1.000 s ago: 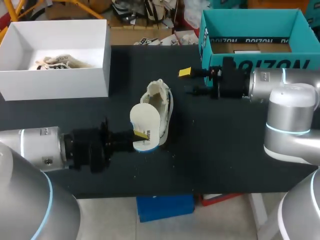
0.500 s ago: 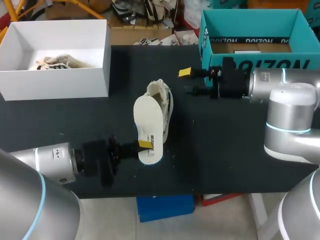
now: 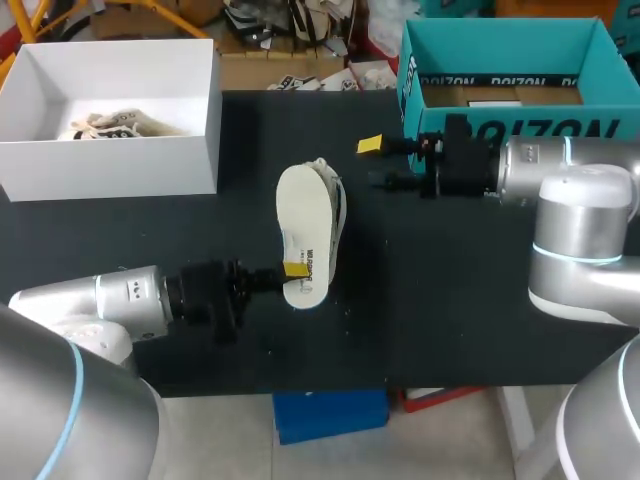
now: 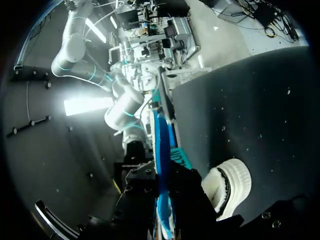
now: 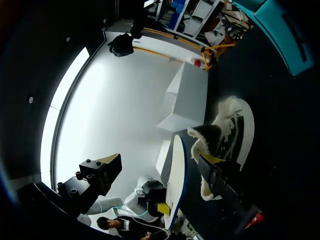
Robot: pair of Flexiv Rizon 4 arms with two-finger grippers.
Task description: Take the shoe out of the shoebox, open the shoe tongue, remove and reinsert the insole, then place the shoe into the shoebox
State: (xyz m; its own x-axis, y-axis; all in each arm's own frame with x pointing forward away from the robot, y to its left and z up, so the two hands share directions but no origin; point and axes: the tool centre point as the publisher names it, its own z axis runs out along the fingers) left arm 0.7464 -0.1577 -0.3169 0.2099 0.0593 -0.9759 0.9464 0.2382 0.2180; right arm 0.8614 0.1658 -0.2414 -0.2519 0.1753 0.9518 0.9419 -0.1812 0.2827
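Left gripper (image 3: 293, 270) is clamped on the insole (image 3: 305, 232), gripping it at the heel end near the table's (image 3: 450, 300) front edge. The left arm (image 3: 120, 295) comes in low from the left side, lying nearly level over the dark top. In the left wrist view the insole (image 4: 164, 200) shows edge-on, a thin blue strip pressed between the two dark fingers (image 4: 187, 192).

Far back on the left stands the white box (image 3: 120, 150), open, with a cream, laced thing lying inside behind its front wall.

Near the middle, the insole's cream face is turned up to the head camera, with a small dark print toward the heel. Its long side runs away from the robot, and it covers most of the shoe (image 3: 338, 205). Only the shoe's pale collar and right flank show past it. From the right wrist the insole (image 5: 176, 170) stands on edge just beside the shoe (image 5: 227, 130), whose fleecy opening faces that camera; whether the two touch cannot be told. The shoe (image 4: 231, 187) sits on the table, outside both boxes.

Right of the shoe, well apart from it, hangs the right gripper (image 3: 373, 164), its fingers spread wide with nothing between them and one yellow tip pointing toward the middle. The right arm (image 3: 560, 170) reaches in level from the right side, in front of the teal box (image 3: 500, 60), which stands open at the back right corner
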